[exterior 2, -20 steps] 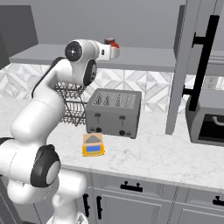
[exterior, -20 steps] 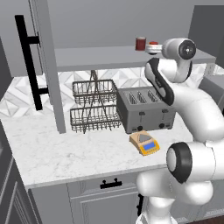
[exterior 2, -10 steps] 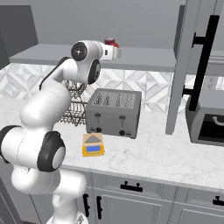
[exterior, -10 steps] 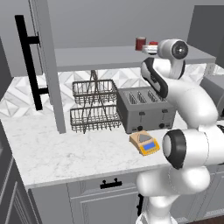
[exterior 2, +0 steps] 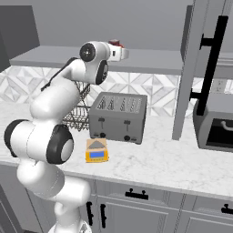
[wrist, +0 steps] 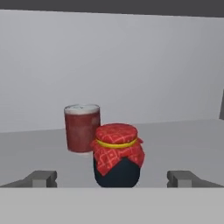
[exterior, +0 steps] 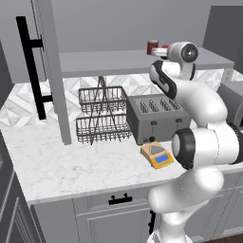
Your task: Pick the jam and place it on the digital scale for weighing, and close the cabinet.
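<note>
**Q:** What's the hand doing?

**A:** From the hand view, my hand [wrist: 112,178] is open, its two grey fingertips [wrist: 42,178] spread wide to either side of the small squat jam jar with its red chequered cloth lid and dark body [wrist: 117,155]. The jar sits between them on the grey cabinet shelf [wrist: 183,135], not yet gripped. Just behind it, to the left in this view, stands a taller dark-red cylindrical can [wrist: 82,127]; I can't tell whether the two touch.

**Q:** How will the jar handle?

**A:** I judge it rigid, glass-like, fairly light but slick on the rounded body. I'd close on the dark belly below the cloth lid, since the fabric skirt looks soft and could slip. The can nearby is the risk: a finger sweeping wide may knock it.

**Q:** And the arm?

**A:** It is raised high, wrist level, reaching horizontally into the open grey wall cabinet [exterior: 52,71] with its long black bar handle [exterior: 29,66]. Down on the white marble counter [exterior: 57,166], the flat yellow-orange digital scale [exterior: 156,155] lies in front of the grey four-slot toaster [exterior: 154,117], beside a wire dish rack [exterior: 102,114].
</note>
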